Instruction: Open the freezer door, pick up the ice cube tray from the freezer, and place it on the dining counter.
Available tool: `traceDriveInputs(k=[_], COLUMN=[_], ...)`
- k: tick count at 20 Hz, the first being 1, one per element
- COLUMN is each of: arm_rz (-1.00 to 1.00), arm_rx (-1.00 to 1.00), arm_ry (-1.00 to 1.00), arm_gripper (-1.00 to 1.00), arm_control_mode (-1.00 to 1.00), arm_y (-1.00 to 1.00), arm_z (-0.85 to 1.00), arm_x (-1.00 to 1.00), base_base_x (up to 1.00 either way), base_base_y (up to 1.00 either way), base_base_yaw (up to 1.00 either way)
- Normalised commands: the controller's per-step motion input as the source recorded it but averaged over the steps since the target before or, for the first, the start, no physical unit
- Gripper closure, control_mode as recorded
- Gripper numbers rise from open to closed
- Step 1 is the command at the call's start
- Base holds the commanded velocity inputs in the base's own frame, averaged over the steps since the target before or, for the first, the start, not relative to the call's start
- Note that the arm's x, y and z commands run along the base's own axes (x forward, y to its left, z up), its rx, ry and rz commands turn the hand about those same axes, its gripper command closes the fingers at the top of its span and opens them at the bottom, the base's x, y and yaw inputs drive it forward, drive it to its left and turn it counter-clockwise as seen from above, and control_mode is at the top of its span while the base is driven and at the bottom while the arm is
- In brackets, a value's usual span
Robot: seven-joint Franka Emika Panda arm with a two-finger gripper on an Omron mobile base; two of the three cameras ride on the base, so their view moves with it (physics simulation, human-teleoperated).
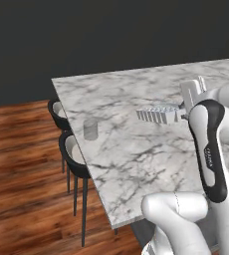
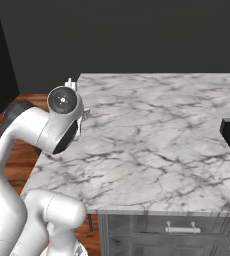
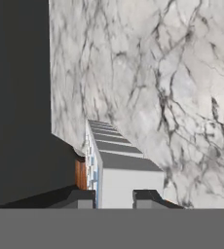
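The fingers (image 3: 114, 197) pinch the near end of the ice cube tray (image 1: 159, 115), holding it flat in the air above the marble tabletop (image 1: 136, 149). The tray looks light and stiff, maybe a bit slippery, so a firm hold on its short end seems best. Farther off, a clear glass (image 1: 90, 129) stands near the edge beside two dark stools (image 1: 69, 149).

ice cube tray (image 1: 158, 114) above dining counter (image 1: 136, 154), tumbler (image 1: 90, 129) on counter

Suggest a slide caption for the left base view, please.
Gripper holds the ice cube tray above the dining counter.
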Motion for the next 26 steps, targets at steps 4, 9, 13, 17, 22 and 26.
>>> traceDriveInputs(k=[4,9,13,17,22,26], arm_rz=[0.0,0.0,0.0,0.0,0.0,0.0], arm_rx=[0.0,0.0,0.0,0.0,0.01,0.01], arm_ry=[0.1,0.04,0.0,-0.02,-0.01,0.0], arm_gripper=[1.0,1.0,1.0,1.0,1.0,1.0], arm_control_mode=[-1.0,-1.0,-1.0,-1.0,-1.0,-1.0], arm_y=[0.08,0.11,0.13,0.09,0.06,0.0], arm_z=[-0.54,-0.54,-0.54,-0.48,-0.36,-0.28], arm_x=[1.0,0.98,0.85,0.73,0.81,0.86], base_base_x=[0.0,0.0,0.0,0.0,0.0,0.0], base_base_y=[0.0,0.0,0.0,0.0,0.0,0.0], base_base_yaw=[0.0,0.0,0.0,0.0,0.0,0.0])
